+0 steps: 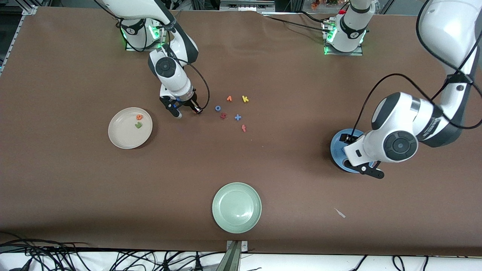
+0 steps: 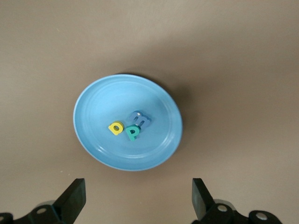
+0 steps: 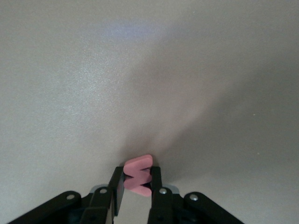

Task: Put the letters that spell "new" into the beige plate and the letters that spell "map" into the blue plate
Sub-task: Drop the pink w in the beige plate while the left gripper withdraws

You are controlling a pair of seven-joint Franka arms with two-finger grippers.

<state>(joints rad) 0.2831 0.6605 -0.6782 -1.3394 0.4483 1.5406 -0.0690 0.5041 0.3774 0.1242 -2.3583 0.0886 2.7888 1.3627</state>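
High front camera facing the arms, wrist cameras looking straight down, blue plate (image 2: 93, 116) shared with front.

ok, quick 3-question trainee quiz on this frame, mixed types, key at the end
1. True or false: the blue plate already holds the blue m, yellow a and teal p.
2. Multiple choice: the right gripper is shut on which thing? A) the pink w B) the blue o C) nothing
3. Short answer: which letters lie in the beige plate?

Key
1. True. All three lie together in it, under the open left gripper.
2. A. The w sits pinched between the fingers, over bare table between the beige plate and the loose letters.
3. The orange e and green n.
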